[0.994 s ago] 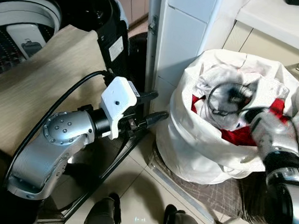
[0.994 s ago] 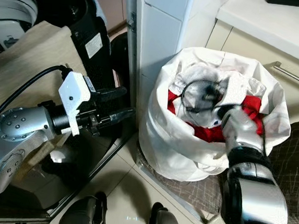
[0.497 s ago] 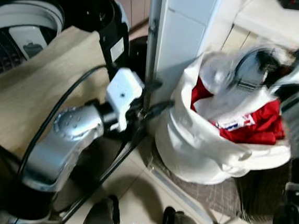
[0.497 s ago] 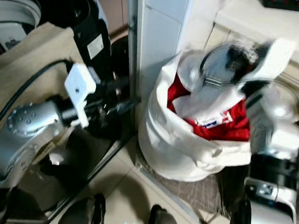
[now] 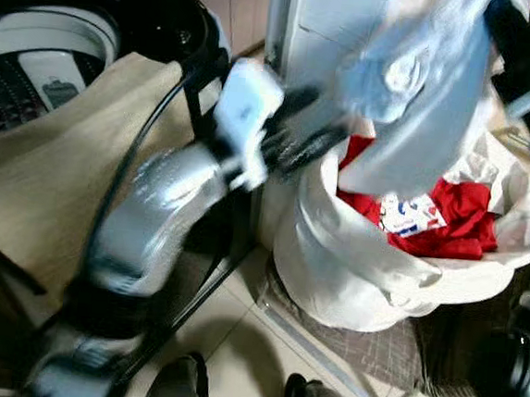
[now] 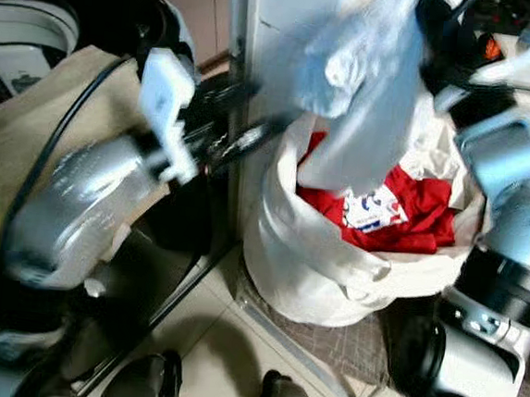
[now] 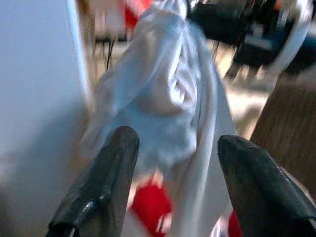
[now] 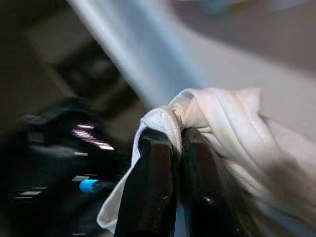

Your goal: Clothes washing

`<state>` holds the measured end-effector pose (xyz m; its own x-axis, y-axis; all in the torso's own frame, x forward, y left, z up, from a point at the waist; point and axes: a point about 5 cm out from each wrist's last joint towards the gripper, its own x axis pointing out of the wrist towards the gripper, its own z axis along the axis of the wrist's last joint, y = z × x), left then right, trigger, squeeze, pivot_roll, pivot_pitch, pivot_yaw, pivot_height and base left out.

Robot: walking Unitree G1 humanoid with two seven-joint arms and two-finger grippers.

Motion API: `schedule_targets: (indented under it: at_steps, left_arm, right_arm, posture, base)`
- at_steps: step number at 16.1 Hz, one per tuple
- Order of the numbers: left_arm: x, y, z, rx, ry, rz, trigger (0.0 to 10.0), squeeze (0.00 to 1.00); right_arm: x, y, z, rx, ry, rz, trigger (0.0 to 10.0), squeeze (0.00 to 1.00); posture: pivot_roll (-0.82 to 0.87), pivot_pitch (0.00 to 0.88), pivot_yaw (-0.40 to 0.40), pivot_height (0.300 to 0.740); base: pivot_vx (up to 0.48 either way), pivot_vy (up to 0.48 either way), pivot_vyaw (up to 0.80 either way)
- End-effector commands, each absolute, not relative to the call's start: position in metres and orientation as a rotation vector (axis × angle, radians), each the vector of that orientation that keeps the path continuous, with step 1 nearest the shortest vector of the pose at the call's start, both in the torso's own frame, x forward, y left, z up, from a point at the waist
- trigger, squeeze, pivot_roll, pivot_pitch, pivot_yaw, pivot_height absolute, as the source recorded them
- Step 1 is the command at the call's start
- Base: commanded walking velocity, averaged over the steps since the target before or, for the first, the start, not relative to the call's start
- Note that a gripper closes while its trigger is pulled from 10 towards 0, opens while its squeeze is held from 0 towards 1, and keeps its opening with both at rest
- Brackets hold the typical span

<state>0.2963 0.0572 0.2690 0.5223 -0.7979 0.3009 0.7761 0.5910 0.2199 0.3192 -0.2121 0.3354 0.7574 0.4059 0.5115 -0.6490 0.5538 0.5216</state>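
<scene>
This is a laundry corner of a home: a top-loading washing machine [image 5: 45, 58] with its dark lid raised stands beside a white tiled pillar [image 5: 330, 37], on a pale tiled floor [image 5: 234, 344]. A white laundry bag [image 5: 352, 262] stuffed with red and white clothes [image 5: 449, 215] sits by a cabinet with a metal handle

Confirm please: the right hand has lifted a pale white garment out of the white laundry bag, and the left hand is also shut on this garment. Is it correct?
Not entirely. The right hand is shut on the pale white garment above the white laundry bag, but the left hand is open: in the left wrist view its two black fingers stand apart, with the garment beyond them, not gripped.
</scene>
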Motion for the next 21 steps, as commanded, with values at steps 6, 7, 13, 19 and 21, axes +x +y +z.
schedule_targets:
  at_steps: [6,7,13,19,21]
  left_arm:
    - [0.308,0.038,0.286,0.005,-0.51,-0.869,10.0,1.0]
    - [0.311,0.037,0.288,0.028,-0.541,-0.829,10.0,1.0]
    - [0.288,0.019,0.284,-0.126,-0.581,-1.055,10.0,0.0]
    - [0.307,0.03,0.277,-0.022,-0.532,-0.88,0.0,0.0]
    - [0.311,0.033,0.281,-0.037,-0.539,-0.842,0.0,0.0]
  right_arm:
    - [0.29,-0.184,0.356,0.87,-0.366,0.885,0.0,0.0]
    - [0.287,-0.18,0.356,0.888,-0.349,0.916,0.0,0.0]
    - [0.282,-0.173,0.353,0.892,-0.3,0.933,0.0,0.0]
    - [0.281,-0.166,0.351,0.892,-0.278,0.938,0.0,0.0]
    - [0.281,-0.163,0.351,0.89,-0.274,0.944,0.0,0.0]
  posture:
    - [-0.07,0.095,-0.024,0.74]
    - [-0.08,0.095,-0.023,0.74]
    - [-0.07,0.097,-0.024,0.74]
    - [-0.07,0.086,-0.025,0.74]
    - [-0.07,0.082,-0.025,0.74]
  base:
    - [0.0,0.0,0.0]
    - [0.0,0.0,0.0]
    - [0.0,0.0,0.0]
    - [0.0,0.0,0.0]
    - [0.0,0.0,0.0]
